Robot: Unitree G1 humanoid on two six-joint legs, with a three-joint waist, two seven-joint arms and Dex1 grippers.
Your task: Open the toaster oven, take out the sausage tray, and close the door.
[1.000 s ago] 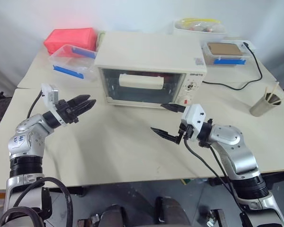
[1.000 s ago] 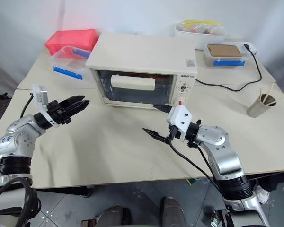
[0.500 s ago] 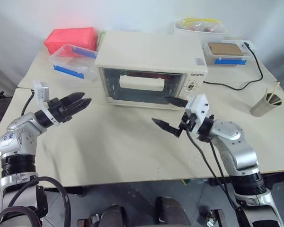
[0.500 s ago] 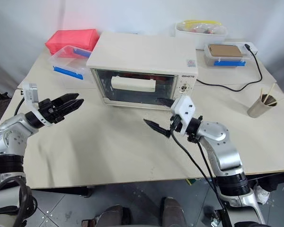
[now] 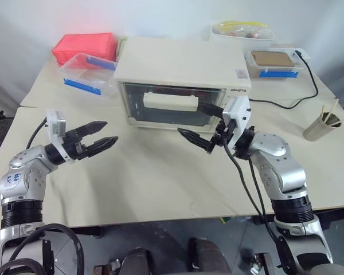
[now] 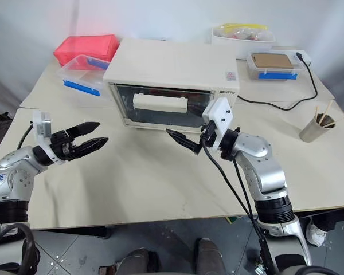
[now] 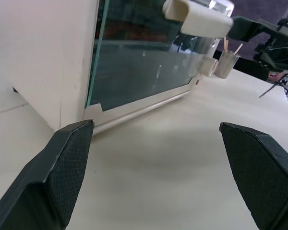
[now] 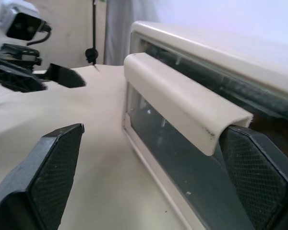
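Bright, even light; soft shadows (wrist views slightly blurred)

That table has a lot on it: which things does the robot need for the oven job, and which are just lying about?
For the job:
toaster oven
door, shut
right hand, open beside the door's handle
left hand, open

Lying about:
red box
clear boxes with blue clips
cup of sticks

A red box point(image 5: 84, 47) and clear blue-clipped containers point(image 5: 89, 71) line the counter point(image 5: 149, 183); a cup of sticks point(image 5: 322, 126) stands apart.
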